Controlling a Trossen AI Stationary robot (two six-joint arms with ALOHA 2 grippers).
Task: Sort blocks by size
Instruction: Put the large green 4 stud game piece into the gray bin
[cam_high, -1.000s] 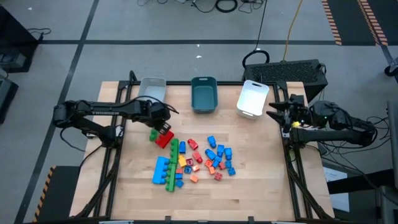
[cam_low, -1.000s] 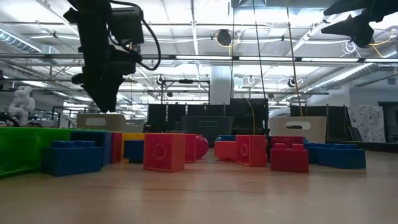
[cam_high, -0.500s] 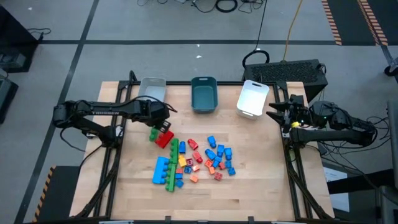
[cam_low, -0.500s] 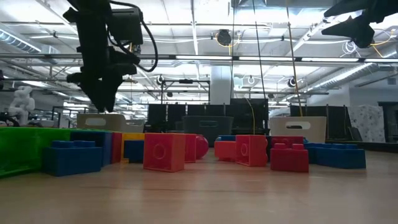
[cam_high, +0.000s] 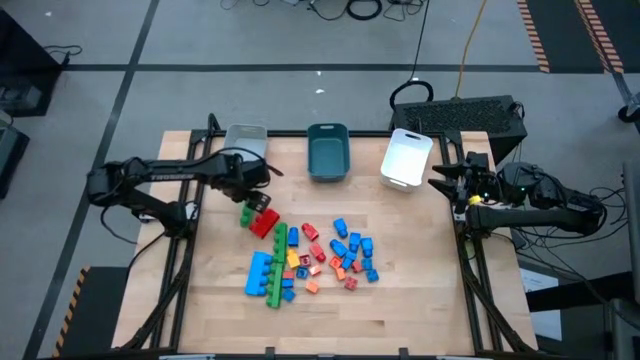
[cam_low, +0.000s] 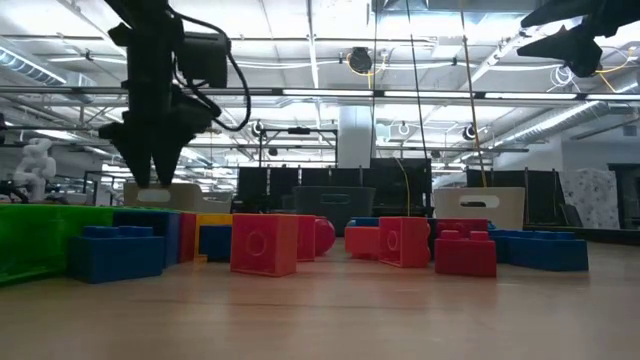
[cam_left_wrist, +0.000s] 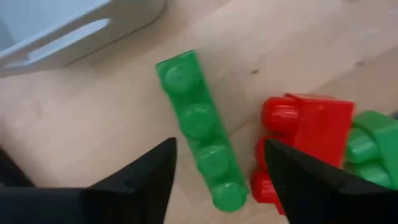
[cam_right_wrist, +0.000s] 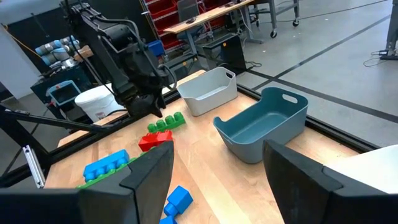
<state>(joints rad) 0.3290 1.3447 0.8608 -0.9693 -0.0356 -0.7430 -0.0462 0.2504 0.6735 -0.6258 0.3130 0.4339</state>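
Three open rectangular plastic trays stand in a row along the far edge of the light wooden table (cam_high: 420, 300): a grey tray (cam_high: 245, 141) on the left, a teal tray (cam_high: 327, 152) in the middle, a white tray (cam_high: 406, 157) on the right; behind the white one sits a flat black device (cam_high: 470, 113), possibly a keyboard; dark cables (cam_high: 350, 9) lie on the grey floor beyond.

Mixed-colour blocks (cam_high: 310, 252) clustered mid-table
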